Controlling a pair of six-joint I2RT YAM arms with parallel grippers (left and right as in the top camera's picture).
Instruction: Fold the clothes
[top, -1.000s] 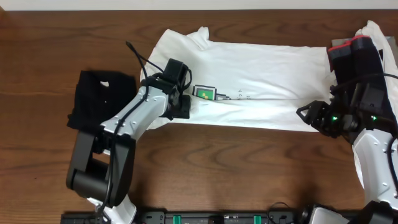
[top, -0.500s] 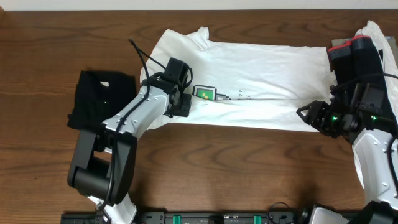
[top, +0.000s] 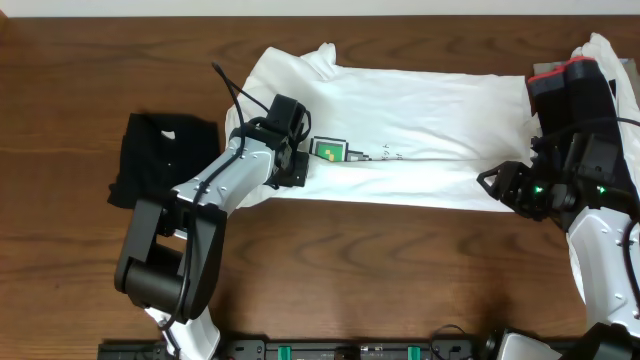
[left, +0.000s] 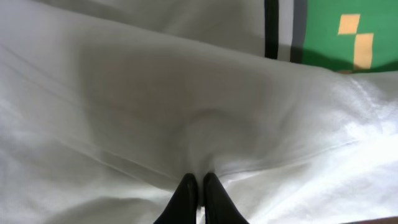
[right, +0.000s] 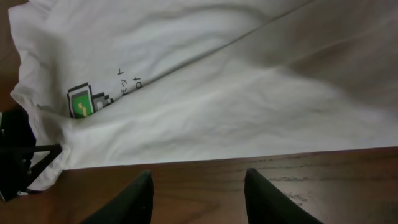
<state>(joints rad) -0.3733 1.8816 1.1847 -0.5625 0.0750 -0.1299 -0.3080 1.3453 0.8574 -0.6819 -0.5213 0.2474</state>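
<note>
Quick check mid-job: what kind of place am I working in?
Probably a lab bench set up for folding: wooden table, two robot arms, a spread T-shirt, a black garment.

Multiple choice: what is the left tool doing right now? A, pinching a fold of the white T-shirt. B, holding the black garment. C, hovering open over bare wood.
A: the left wrist view shows the left tool shut with the white T-shirt bunched between its tips, near the green print.

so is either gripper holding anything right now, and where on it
The left gripper pinches a fold of the white T-shirt just beside the green print. The right gripper is open and holds nothing.
</note>
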